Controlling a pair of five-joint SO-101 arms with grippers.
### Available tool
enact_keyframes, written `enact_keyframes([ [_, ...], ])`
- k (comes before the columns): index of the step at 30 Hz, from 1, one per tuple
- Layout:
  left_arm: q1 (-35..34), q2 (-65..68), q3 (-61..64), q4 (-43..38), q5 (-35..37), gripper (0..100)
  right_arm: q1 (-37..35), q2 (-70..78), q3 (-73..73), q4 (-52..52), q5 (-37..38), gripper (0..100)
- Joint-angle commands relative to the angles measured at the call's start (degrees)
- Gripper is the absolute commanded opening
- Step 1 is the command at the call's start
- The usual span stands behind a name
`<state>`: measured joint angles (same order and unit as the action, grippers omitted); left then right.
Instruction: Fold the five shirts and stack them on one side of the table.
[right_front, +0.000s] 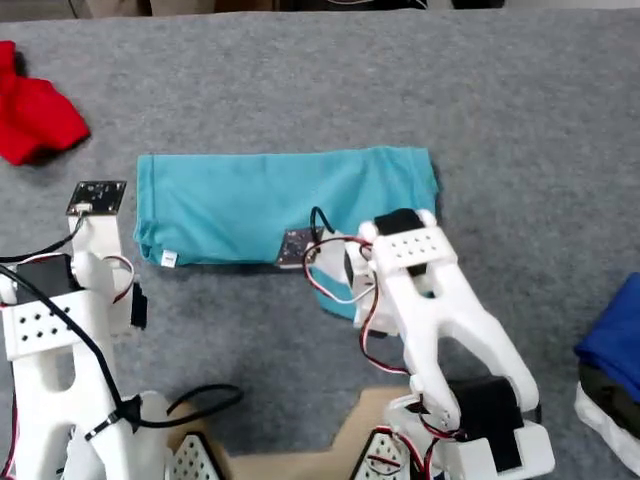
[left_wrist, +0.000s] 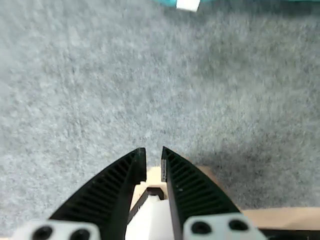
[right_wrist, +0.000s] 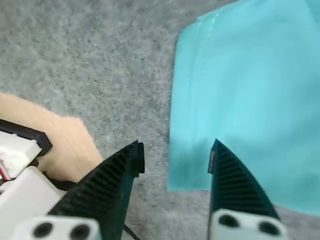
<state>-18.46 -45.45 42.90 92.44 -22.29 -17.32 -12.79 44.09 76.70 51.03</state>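
Observation:
A teal shirt (right_front: 280, 205) lies in the middle of the grey table, folded into a long strip with a white tag (right_front: 168, 259) at its near left corner. My right arm (right_front: 410, 250) hangs over the strip's near edge. Its gripper (right_wrist: 175, 150) is open, one finger over the teal shirt (right_wrist: 250, 90) and the other over bare carpet beside the cloth's corner. My left gripper (left_wrist: 153, 156) is shut with nothing in it, low over bare carpet a little short of the teal edge and its tag (left_wrist: 187, 4). A crumpled red shirt (right_front: 35, 120) sits at the far left.
At the right edge is a pile of folded shirts, a blue one (right_front: 612, 345) on top and a white one (right_front: 600, 412) lower. A wooden base board (right_front: 350, 435) holds both arms at the near edge. Cables (right_front: 200, 400) loop between them.

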Motion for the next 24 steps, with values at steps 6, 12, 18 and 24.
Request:
enact_keyframes([
  [6, -0.18, -1.1, -0.26, -4.57, -0.62, 7, -0.57, -2.33, 5.41, -8.0, -2.73, 22.8],
  [12, -0.09, -1.1, -0.18, -5.63, -0.62, 7, -0.48, 1.45, 5.32, -12.92, -3.69, 22.8],
  [18, -0.09, -1.1, -0.18, -5.63, -0.79, 7, -0.4, 8.84, 2.68, -15.91, -3.78, 22.8],
  [24, -0.26, -1.1, -0.62, -5.63, -3.87, 7, -0.31, 13.58, -0.84, -14.24, -3.43, 22.8],
])
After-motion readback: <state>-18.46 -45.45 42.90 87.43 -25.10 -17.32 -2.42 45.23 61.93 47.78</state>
